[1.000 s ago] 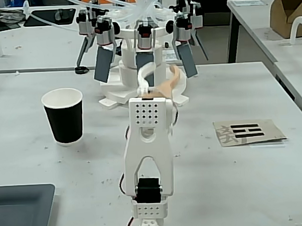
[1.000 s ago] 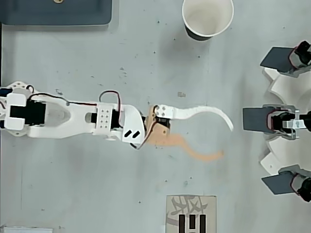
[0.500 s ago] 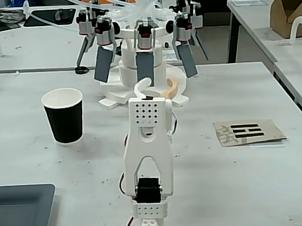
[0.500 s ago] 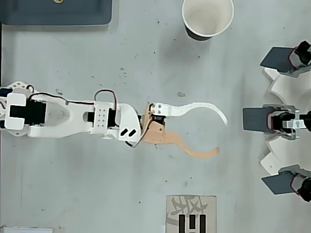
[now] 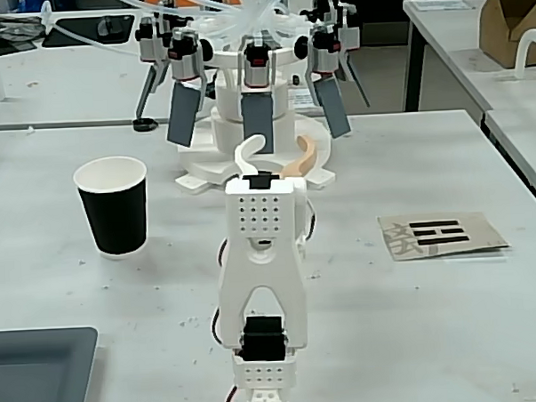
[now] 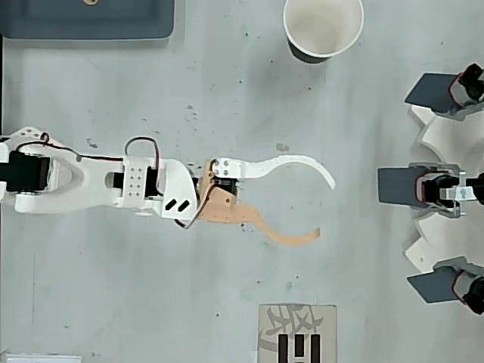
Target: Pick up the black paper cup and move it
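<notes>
- Grey, scuffed table (image 6: pixel 227 318) in a workshop; further tables behind it in the fixed view, a brown cardboard box (image 5: pixel 509 21) on the one at upper right
- A white machine with dark hanging paddles (image 5: pixel 254 95) stands at the far side of the table in the fixed view; in the overhead view its paddles line the right edge (image 6: pixel 446 185)
- A card with black bars (image 5: pixel 440 234) lies flat to the right of the arm in the fixed view, and at the bottom edge in the overhead view (image 6: pixel 296 333)
- A dark tray (image 6: pixel 87 19) sits at the upper left corner in the overhead view, at lower left in the fixed view (image 5: pixel 40 371)
- Change from one second ago: in the overhead view the arm (image 6: pixel 98 181) has drawn back leftward, its fingertips now further from the machine; the cup has not moved
- In the fixed view the fingers sit lower behind the arm's white body (image 5: pixel 263 246) than before
- The gripper (image 6: pixel 325 208) is spread wide: the white finger (image 6: pixel 291 164) curves upward in the overhead view, the tan finger (image 6: pixel 280 235) curves downward, a clear gap between the tips
- It holds nothing and touches nothing visible; bare table shows between the fingers
- The black paper cup (image 6: pixel 323 30) stands upright, mouth open, at the top of the overhead view, well apart from the gripper
- In the fixed view the cup (image 5: pixel 114 208) stands to the left of the arm, with nothing touching it
</notes>
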Controlling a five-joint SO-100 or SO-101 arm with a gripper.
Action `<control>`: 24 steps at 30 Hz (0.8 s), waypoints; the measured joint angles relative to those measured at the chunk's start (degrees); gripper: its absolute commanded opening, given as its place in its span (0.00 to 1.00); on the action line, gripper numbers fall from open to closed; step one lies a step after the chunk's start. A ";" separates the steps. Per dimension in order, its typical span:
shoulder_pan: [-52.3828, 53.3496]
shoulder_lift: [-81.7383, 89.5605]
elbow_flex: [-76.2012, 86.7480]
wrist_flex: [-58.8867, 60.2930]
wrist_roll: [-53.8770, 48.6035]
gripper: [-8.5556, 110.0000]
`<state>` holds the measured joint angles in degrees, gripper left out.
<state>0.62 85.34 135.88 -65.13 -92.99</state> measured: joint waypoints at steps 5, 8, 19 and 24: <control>0.00 3.52 3.96 -0.70 0.88 0.19; 0.00 5.71 6.50 -0.70 0.88 0.20; 0.00 13.18 16.08 -2.81 2.81 0.26; 0.00 16.26 20.13 -3.60 4.48 0.29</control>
<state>0.62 101.60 156.01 -68.73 -88.51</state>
